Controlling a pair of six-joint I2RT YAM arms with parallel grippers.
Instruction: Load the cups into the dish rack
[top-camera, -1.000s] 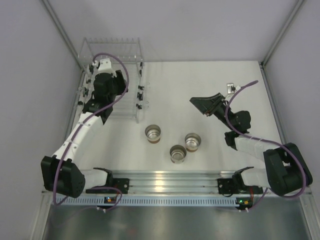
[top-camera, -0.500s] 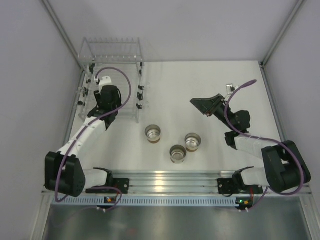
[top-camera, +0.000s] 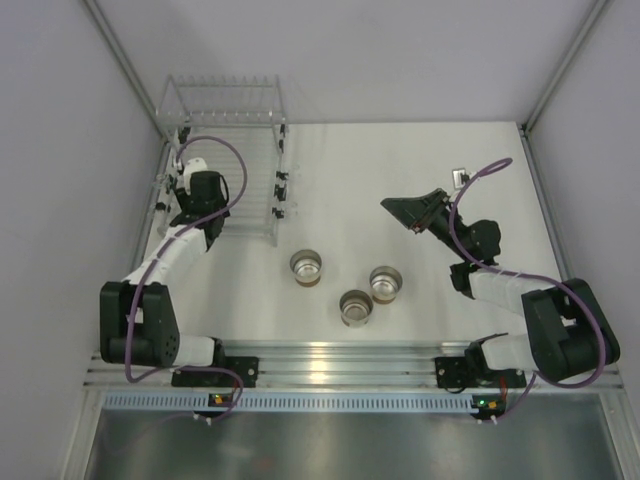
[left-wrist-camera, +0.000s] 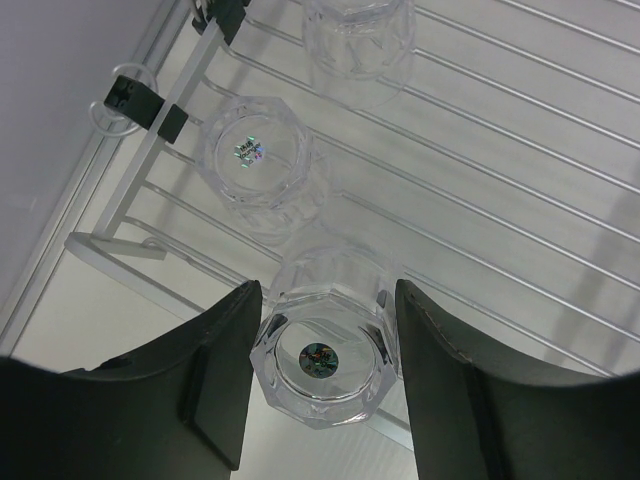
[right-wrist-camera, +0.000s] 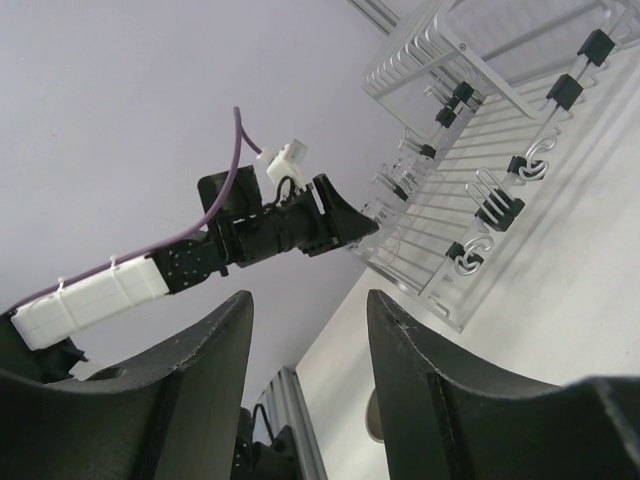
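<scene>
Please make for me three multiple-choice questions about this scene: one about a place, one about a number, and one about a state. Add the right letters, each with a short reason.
1. Where are the cream cups relative to the rack?
A. Inside it
B. On the table, outside it
C. Under it

2. How many clear cups show in the left wrist view?
A. One
B. Two
C. Three

3. How is the right gripper?
A. Open and empty
B. Shut on a cream cup
C. Shut on a clear cup

Answers:
1 B: in the top view all three stand on the table, to the right of the rack.
2 C: three are in view, and the left gripper holds the nearest one.
3 A: its fingers stand apart with nothing between them.
</scene>
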